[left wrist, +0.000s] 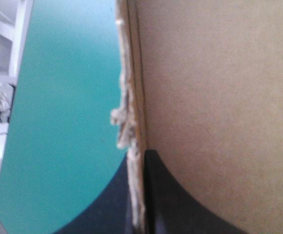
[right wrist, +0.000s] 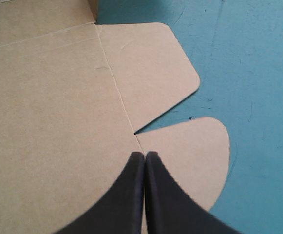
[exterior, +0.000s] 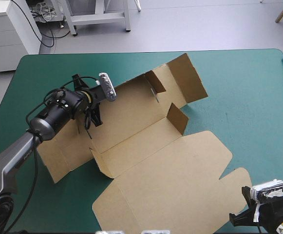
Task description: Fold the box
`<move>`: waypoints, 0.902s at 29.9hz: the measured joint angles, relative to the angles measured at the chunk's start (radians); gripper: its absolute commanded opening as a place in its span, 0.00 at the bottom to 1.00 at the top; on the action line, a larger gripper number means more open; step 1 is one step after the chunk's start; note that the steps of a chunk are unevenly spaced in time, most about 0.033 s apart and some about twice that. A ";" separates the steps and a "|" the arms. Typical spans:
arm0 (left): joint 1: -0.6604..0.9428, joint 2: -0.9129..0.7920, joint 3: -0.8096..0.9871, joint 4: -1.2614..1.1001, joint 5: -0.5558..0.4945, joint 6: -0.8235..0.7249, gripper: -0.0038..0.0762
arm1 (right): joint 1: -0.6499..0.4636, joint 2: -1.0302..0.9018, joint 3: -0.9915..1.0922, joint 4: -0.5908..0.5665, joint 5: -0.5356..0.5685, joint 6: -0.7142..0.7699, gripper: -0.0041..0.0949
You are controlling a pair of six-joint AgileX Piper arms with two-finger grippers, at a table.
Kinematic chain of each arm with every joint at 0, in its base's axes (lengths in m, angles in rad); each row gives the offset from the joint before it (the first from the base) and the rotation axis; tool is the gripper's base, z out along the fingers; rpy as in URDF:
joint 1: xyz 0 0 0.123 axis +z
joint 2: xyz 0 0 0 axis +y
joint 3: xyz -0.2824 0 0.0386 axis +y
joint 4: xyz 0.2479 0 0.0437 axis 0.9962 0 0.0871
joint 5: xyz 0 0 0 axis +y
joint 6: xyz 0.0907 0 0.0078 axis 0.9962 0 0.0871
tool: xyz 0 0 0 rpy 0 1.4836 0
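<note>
Left tool (left wrist: 140, 153) is clamped on a raised wall of the brown box (exterior: 165, 165), with the board's frayed edge between its black fingers. The box lies mid-counter, its walls partly raised and its lid flat toward the near edge of the teal-green counter (exterior: 248, 97). Right tool (right wrist: 144, 155), fingers closed on nothing, points at the lid's rounded flaps by the near right corner.

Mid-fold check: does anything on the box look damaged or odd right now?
Yes. The edge of the box clamped in the left gripper is frayed: ragged pale fibres stick out toward the teal-green cover. Nothing else stands out.
</note>
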 measured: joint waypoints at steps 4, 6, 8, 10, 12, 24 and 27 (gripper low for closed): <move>-0.095 0.008 -0.001 0.088 -0.066 -0.029 0.04 | 0.000 0.000 0.000 0.000 0.000 0.000 0.02; -0.146 0.012 -0.002 0.140 -0.093 -0.059 0.04 | 0.000 0.000 0.000 0.000 0.000 0.000 0.02; -0.189 0.014 -0.002 0.195 -0.116 -0.081 0.04 | 0.000 0.000 0.000 0.000 0.000 0.000 0.02; -0.234 0.014 -0.002 0.251 -0.138 -0.095 0.04 | 0.000 0.000 0.000 0.000 0.000 0.000 0.02; -0.270 0.015 -0.002 0.291 -0.161 -0.102 0.04 | 0.000 0.000 0.000 0.000 0.000 0.000 0.02; -0.387 0.018 -0.005 0.487 -0.220 -0.237 0.04 | 0.000 0.000 0.000 0.000 0.000 0.000 0.02; -0.414 0.037 -0.005 0.651 -0.216 -0.415 0.04 | 0.000 0.000 0.000 0.000 0.000 0.000 0.02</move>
